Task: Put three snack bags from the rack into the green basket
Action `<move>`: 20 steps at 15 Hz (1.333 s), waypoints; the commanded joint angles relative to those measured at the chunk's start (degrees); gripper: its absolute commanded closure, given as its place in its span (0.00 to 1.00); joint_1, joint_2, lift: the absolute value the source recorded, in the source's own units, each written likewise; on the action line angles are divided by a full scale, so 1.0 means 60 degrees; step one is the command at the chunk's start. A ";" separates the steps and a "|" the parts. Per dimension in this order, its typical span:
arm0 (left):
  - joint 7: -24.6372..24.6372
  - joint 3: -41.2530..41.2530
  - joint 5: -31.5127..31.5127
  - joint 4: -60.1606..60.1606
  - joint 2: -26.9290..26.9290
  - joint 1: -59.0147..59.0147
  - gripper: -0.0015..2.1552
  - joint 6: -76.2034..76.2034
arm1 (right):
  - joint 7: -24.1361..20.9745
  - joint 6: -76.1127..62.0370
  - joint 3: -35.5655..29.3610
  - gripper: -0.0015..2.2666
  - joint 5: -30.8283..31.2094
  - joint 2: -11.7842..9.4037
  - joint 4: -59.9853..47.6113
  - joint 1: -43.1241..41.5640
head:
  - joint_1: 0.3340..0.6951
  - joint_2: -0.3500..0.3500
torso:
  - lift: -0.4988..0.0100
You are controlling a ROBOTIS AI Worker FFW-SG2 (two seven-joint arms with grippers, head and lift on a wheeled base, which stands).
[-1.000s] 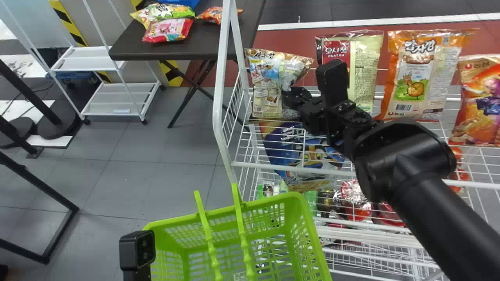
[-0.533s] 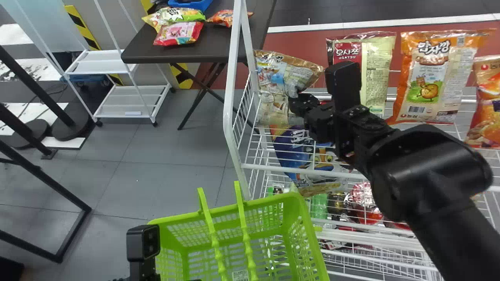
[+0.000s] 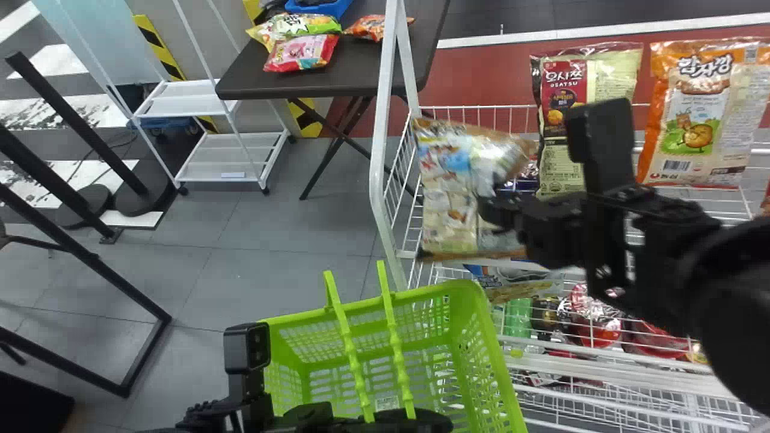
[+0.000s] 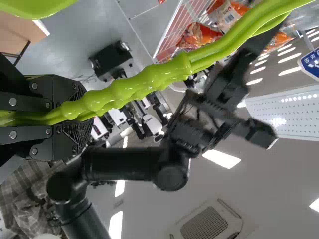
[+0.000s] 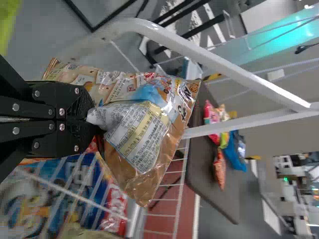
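Note:
In the head view my right gripper (image 3: 496, 210) holds a beige-brown snack bag (image 3: 448, 186) by its edge, in front of the rack's left end. In the right wrist view my right gripper (image 5: 94, 119) is shut on the crumpled side of that bag (image 5: 144, 134). The green basket (image 3: 490, 337) hangs below, its inside bare where visible. At its handles is my left gripper (image 3: 385, 418); in the left wrist view my left gripper (image 4: 75, 117) is shut on the green handles (image 4: 134, 89).
More bags stand on the rack: a red-and-cream one (image 3: 562, 90) and an orange one (image 3: 692, 114). The rack's white frame post (image 3: 382, 138) rises beside the held bag. A dark table (image 3: 337, 81) with snack bags stands behind, a white cart (image 3: 216, 150) to its left.
My right gripper has drawn the bag nearer, off its place on the rack. The head view has shifted, moving the background rightward. The left gripper keeps hold of the basket.

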 commanded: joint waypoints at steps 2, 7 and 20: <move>0.0027 0.0026 0.0019 0.0223 0.0058 -0.0353 1.00 0.0286 | -0.0212 0.1829 -0.0597 0.99 -0.0495 -0.0720 -0.2022 0.1007 | 1.00 0.83 | 0.98; 0.0086 -0.0223 0.0034 0.0443 0.0058 -0.0734 1.00 0.0549 | -0.0212 0.3206 -0.1593 0.99 -0.2517 -0.1086 -0.3575 0.2179 | 1.00 0.75 | 0.98; 0.0042 0.0173 0.1426 0.0443 -0.0059 -0.0705 1.00 0.1545 | 0.0066 0.0891 0.0970 0.99 -0.2121 -0.0778 -0.0806 0.2384 | 1.00 1.00 | 0.98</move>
